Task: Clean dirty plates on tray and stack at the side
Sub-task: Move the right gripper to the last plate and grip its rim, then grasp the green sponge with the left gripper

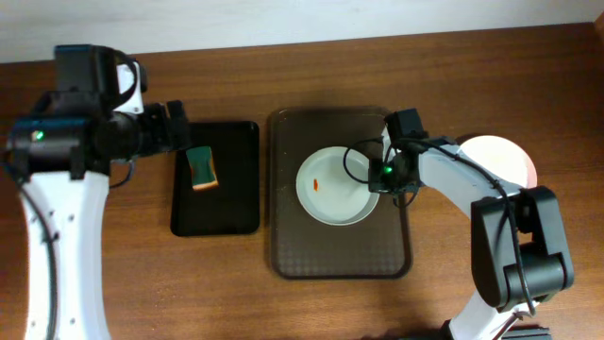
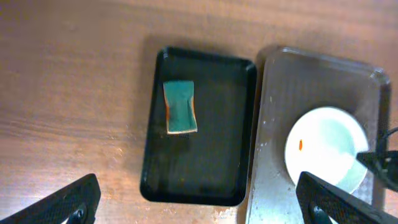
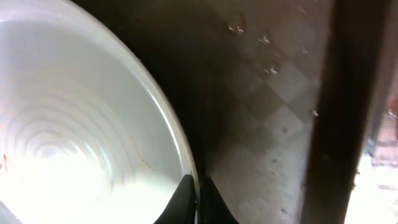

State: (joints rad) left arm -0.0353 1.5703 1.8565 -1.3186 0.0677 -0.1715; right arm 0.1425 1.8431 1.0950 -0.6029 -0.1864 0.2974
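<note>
A white plate (image 1: 335,186) with a small orange-red smear lies on the dark brown tray (image 1: 340,255). My right gripper (image 1: 385,175) is shut on the plate's right rim; the right wrist view shows both fingers (image 3: 198,198) pinching the rim of the plate (image 3: 74,124). White plates (image 1: 505,159) lie on the table at the right, behind my right arm. My left gripper (image 1: 179,127) is open and empty above the table, its fingers wide apart (image 2: 199,202). The left wrist view shows the plate (image 2: 326,149) and the tray (image 2: 273,124).
A smaller black tray (image 1: 215,217) lies left of the brown tray and holds a green and orange sponge (image 1: 201,167); the left wrist view shows that tray (image 2: 205,168) and sponge (image 2: 180,107). Bare wooden table surrounds both trays.
</note>
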